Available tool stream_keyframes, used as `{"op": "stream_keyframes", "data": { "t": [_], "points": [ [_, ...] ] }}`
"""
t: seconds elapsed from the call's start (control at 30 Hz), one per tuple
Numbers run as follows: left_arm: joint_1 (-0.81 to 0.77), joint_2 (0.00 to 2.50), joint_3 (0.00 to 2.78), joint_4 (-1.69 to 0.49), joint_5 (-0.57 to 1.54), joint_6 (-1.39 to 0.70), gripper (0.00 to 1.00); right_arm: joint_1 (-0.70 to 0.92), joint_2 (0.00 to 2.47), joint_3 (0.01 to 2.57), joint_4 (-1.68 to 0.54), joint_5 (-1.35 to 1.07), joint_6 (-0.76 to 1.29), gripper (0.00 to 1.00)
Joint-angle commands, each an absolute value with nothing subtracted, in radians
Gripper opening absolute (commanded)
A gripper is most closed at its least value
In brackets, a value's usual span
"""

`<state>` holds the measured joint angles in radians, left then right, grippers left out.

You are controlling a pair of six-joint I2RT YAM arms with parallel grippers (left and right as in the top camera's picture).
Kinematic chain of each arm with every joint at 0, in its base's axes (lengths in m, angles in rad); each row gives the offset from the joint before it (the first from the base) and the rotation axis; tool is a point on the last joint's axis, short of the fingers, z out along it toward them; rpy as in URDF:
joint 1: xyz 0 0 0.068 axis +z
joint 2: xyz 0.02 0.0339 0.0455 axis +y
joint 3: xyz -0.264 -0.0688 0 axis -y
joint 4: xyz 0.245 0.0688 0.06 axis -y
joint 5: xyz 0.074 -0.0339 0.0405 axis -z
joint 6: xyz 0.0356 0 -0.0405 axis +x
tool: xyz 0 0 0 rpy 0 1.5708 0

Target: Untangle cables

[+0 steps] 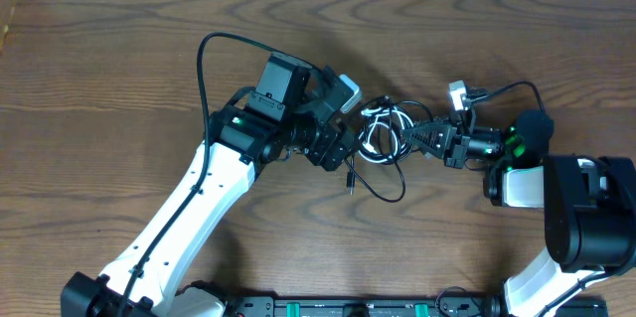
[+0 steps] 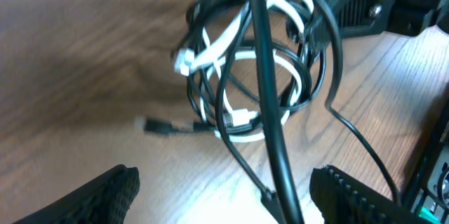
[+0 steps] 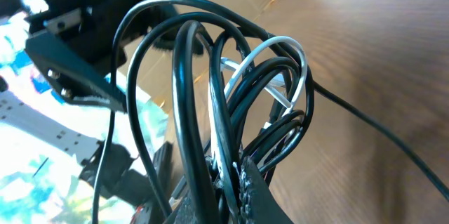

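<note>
The black cable (image 1: 386, 194) and white cable (image 1: 375, 118) lie tangled in a coil at the table's middle. My right gripper (image 1: 413, 139) is shut on the coil's right side; in the right wrist view its fingers (image 3: 235, 182) pinch black loops (image 3: 186, 97) and a white strand (image 3: 298, 62), lifted. My left gripper (image 1: 348, 148) is at the coil's left edge. In the left wrist view its fingers (image 2: 224, 182) are open, with a black strand (image 2: 270, 112) running between them. The white loops (image 2: 245, 136) and a black plug (image 2: 158, 127) lie beyond.
The wooden table (image 1: 119, 49) ends at a far edge at the top of the overhead view. The left arm's fixed thick cable (image 1: 203, 59) arcs above its wrist. The left arm's body (image 3: 77, 62) stands just beyond the coil in the right wrist view.
</note>
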<state>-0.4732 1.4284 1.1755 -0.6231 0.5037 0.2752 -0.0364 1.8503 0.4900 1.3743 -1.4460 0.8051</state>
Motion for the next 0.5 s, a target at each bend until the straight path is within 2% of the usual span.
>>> {"op": "stream_keyframes", "data": {
  "t": [0.0, 0.23, 0.47],
  "points": [
    [-0.476, 1.421, 1.196, -0.579, 0.539, 0.321, 0.86, -0.039, 1.855, 0.496, 1.384, -1.502, 0.838, 0.01],
    [-0.511, 1.422, 1.196, -0.472, 0.539, 0.393, 0.97, -0.003, 1.855, 0.496, 1.385, -1.503, 0.838, 0.01],
    [-0.562, 1.422, 1.196, -0.482, 0.448, 0.434, 0.97, 0.008, 1.855, 0.496, 1.464, -1.511, 0.922, 0.01]
  ]
}}
